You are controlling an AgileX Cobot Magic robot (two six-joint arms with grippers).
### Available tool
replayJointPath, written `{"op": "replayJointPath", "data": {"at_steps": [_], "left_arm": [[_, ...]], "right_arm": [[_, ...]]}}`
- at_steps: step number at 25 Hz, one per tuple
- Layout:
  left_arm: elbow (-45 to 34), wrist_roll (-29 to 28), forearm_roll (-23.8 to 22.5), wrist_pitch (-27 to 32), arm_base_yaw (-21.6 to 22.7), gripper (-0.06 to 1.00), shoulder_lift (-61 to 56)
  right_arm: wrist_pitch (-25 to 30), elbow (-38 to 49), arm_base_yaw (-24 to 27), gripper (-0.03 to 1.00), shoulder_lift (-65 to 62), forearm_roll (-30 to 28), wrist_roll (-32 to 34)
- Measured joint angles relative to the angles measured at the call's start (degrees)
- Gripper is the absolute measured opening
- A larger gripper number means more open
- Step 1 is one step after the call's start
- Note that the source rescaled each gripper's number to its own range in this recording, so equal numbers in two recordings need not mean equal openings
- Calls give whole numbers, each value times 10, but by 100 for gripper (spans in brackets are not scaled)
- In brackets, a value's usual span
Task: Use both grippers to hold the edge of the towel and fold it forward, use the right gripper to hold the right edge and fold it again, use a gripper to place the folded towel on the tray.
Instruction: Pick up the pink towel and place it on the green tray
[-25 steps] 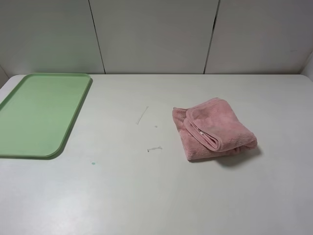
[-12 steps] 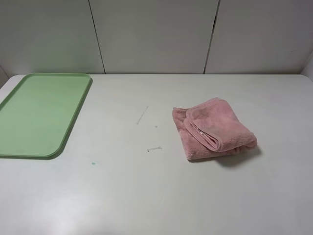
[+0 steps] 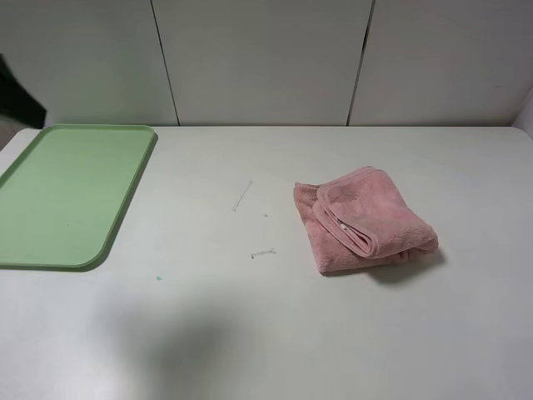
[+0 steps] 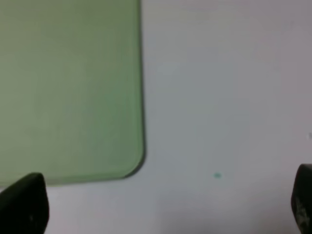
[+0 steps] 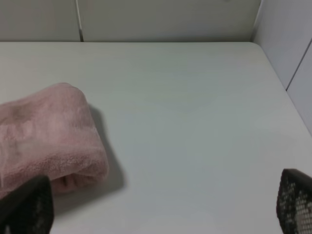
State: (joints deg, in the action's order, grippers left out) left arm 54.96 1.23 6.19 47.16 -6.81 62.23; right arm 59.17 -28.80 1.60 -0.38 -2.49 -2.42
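Setting: A white table (image 3: pixel 250 325) seen from a high camera, with pale wall panels behind it.

Left gripper: Of the left gripper (image 4: pixel 163 207), only its two black fingertips (image 4: pixel 24 207) show in the wrist view. They are spread wide, with bare table between them. It holds nothing and hovers above the table.

Tray: The light-green plastic tray (image 3: pixel 50 200) lies flat on the table. One of its rounded corners sits just ahead of the left gripper, nearer to one fingertip than to the other. The gripper does not touch it.

Teal speck: A tiny teal speck (image 4: pixel 217 175) marks the table ahead of the left gripper, between the tray's corner and the farther fingertip.

Right gripper: On the right gripper (image 5: pixel 161 207), the two black fingertips (image 5: pixel 27 209) also stand wide apart. They clasp nothing and hang over bare table.

Towel: The pink terry-cloth towel (image 3: pixel 362 218) lies on the table as a thick folded bundle. It is ahead of the right gripper and off to the side of one fingertip, not touching it. A stitched hem runs across its top layer. It lies on the table itself, well apart from the tray and the left gripper.

Scratches: Short pale scratches (image 3: pixel 242 196) mark the table between tray and towel.

Dark shape: A dark shape (image 3: pixel 18 96) shows beyond the tray's far corner in the high view. It is part of my own left arm.
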Motion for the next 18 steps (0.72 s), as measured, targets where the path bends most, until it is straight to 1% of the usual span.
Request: {"op": "replayJointPath", "data": {"at_steps": [5, 10, 13, 18], "left_arm": [[57, -41, 1, -55, -105, 100, 131], [105, -109, 0, -106, -209, 100, 243], [139, -147, -2, -126, -260, 100, 307], [198, -198, -3, -154, -320, 100, 394]], "right_arm": [[0, 0, 0, 100, 0, 0, 0], [0, 0, 0, 100, 0, 0, 0], [-1, 0, 0, 100, 0, 0, 0], [-1, 0, 0, 100, 0, 0, 0]]}}
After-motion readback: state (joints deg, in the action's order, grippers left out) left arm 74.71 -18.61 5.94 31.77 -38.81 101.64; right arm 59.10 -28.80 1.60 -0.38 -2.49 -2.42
